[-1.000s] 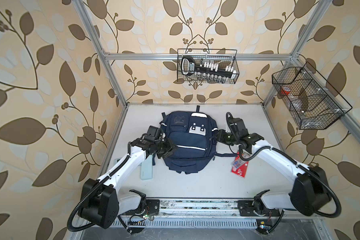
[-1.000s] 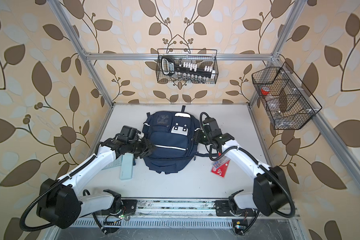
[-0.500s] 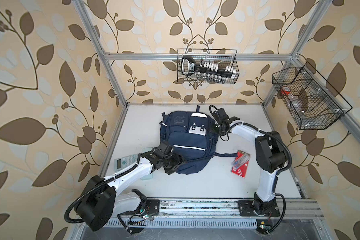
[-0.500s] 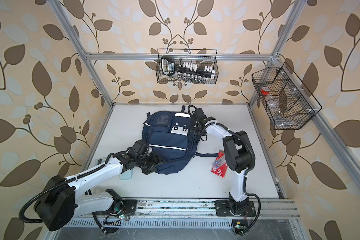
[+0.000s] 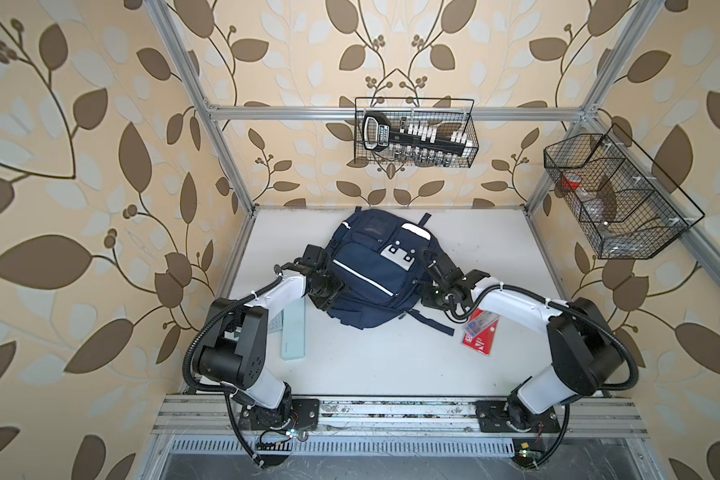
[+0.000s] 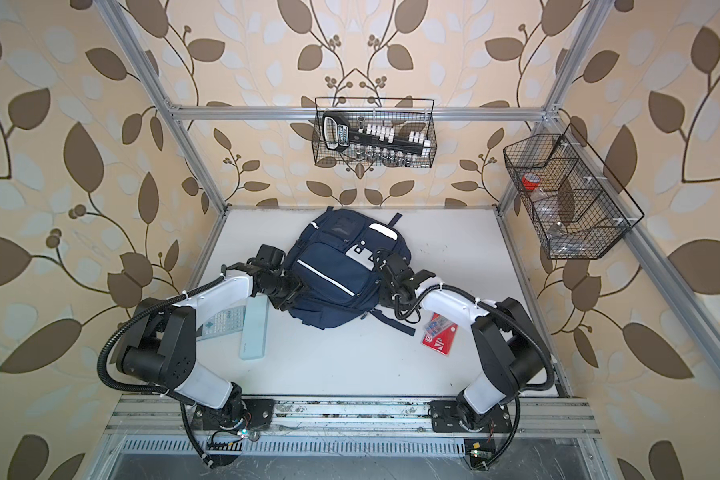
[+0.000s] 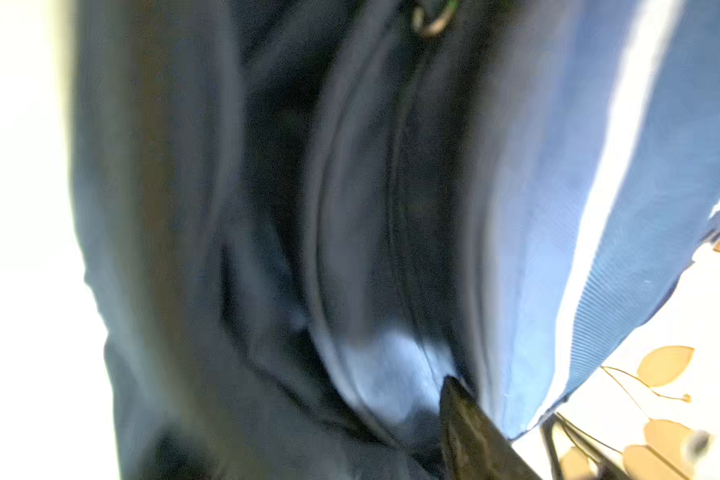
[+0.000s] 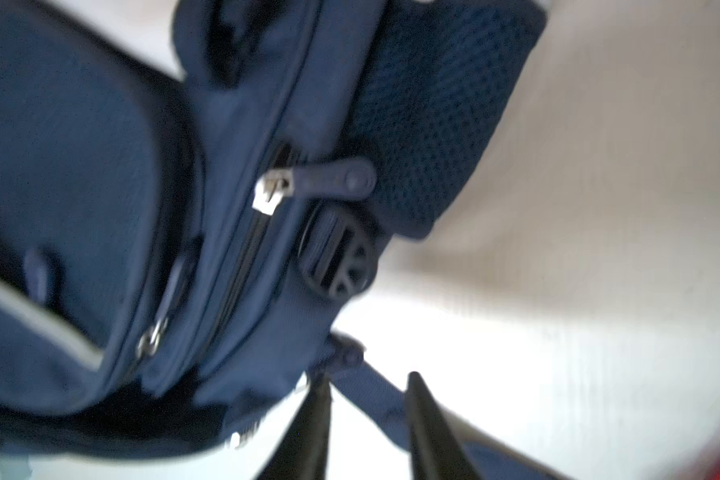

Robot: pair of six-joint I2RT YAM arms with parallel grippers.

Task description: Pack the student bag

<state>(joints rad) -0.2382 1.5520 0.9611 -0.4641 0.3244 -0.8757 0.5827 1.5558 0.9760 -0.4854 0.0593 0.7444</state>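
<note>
1. Left of the student bag (image 5: 375, 274), a calculator (image 6: 221, 324) and a long pale-green case (image 5: 294, 332) lie on the table (image 5: 371, 365), both unpacked and partly under the left arm.
2. The left gripper (image 5: 329, 293) presses into the bag's left flank. Its wrist view shows only one finger against blurred dark folds, so I cannot tell how wide it stands or whether it pinches cloth.
3. The bag lies face up and askew, nearer the back wall than the front rail. From above no pocket looks open, so I judge packing has barely begun.
4. The right gripper (image 8: 368, 378) sits at the bag's right flank with its jaws apart, gripping nothing I can see. A zipper pull (image 8: 329, 180) lies just ahead of it.
5. Right of the bag, a red packet (image 5: 481, 332) lies unpacked, partly under the right arm.
6. In front of the bag the table is wide and bare, while behind it there is little room. A loose strap (image 5: 431, 322) trails toward the packet and could snag.
</note>
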